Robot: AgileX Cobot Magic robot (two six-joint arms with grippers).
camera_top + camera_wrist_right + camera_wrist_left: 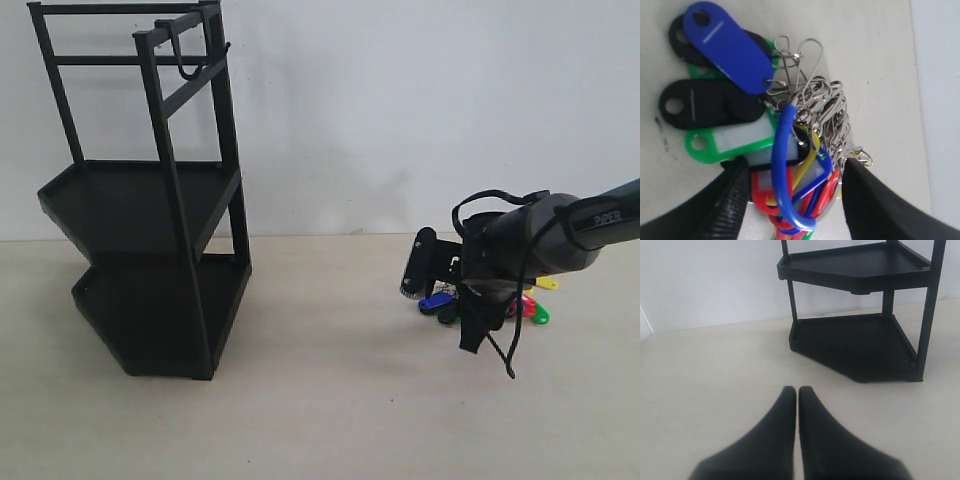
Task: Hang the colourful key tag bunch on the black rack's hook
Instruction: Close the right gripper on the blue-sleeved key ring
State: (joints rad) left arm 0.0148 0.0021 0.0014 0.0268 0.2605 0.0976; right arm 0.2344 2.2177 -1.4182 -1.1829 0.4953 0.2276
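On the right arm (585, 228), "PiPER" lettering (607, 216); right jaws apart around the colourful key tag bunch (747, 137), left jaws together.

View: left wrist | left gripper (796, 391): jaws are seen pressed together, nothing is held | table (710, 365): pale surface is seen beneath | black rack (927, 315): is stood on table beyond the gripper, upper tray (855, 265) over lower tray (855, 342) | wall (705, 280): white

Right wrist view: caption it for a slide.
Open right gripper straddles the colourful key tag bunch on the table, blue loop between its fingers.
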